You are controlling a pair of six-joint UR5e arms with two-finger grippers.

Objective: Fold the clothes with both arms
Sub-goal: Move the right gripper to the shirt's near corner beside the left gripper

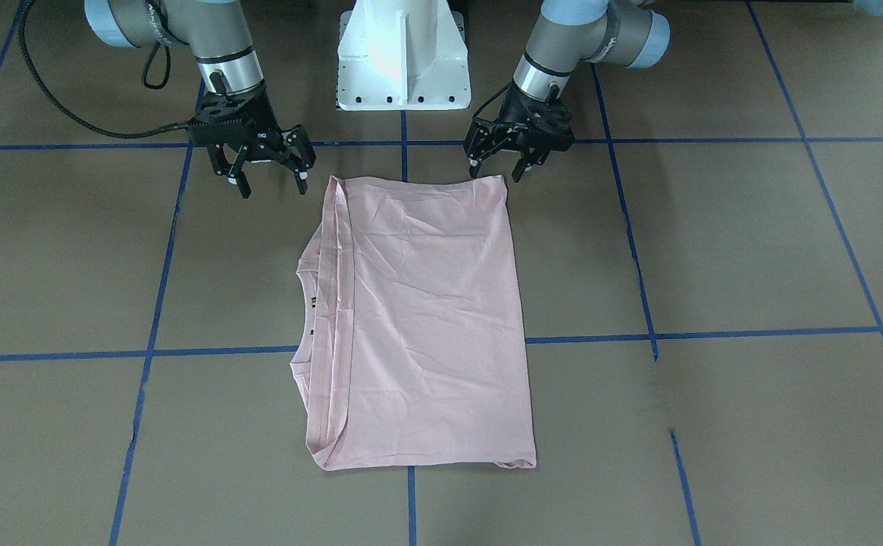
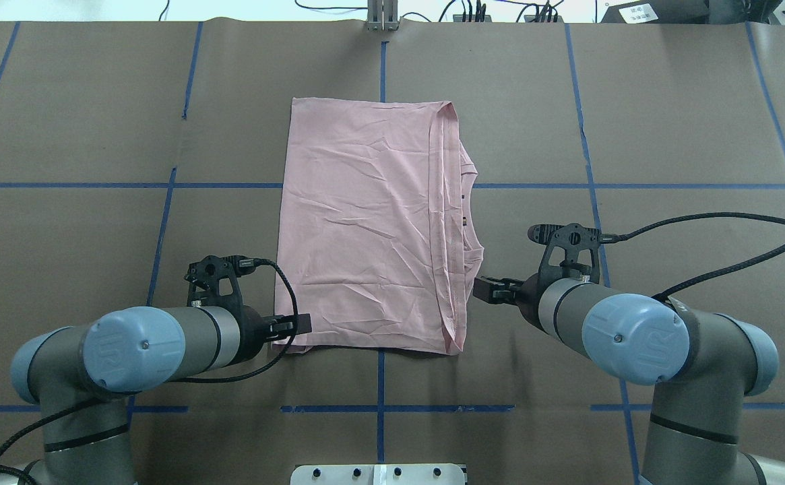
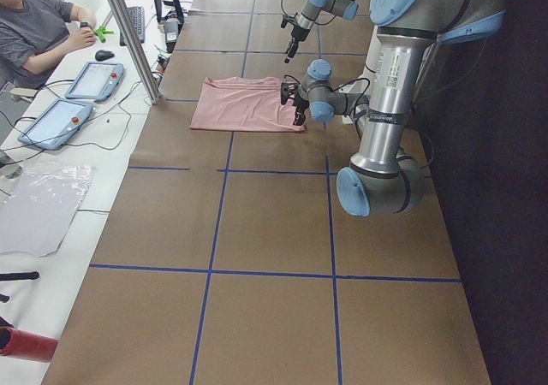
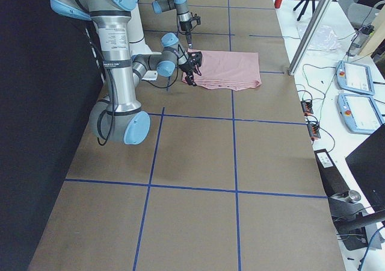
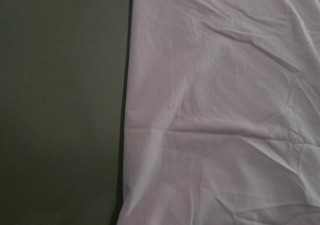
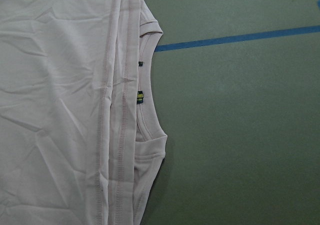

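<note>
The pale pink T-shirt [image 1: 426,318] lies folded into a tall rectangle on the brown table, plain side up, also visible from overhead [image 2: 365,229]. Its collar with a small tag [image 6: 140,97] peeks out along the robot's right edge, under a doubled hem. My left gripper [image 1: 497,171] hovers open over the shirt's near left corner, holding nothing. My right gripper [image 1: 273,187] is open just off the near right corner, above bare table. The left wrist view shows only the shirt's left edge [image 5: 127,110] and the table.
The white pedestal base [image 1: 403,53] stands behind the shirt's near edge. Blue tape lines [image 1: 714,332] grid the brown table. A person [image 3: 38,26] sits at a side bench with tablets [image 3: 94,79], beyond a metal post [image 3: 128,34].
</note>
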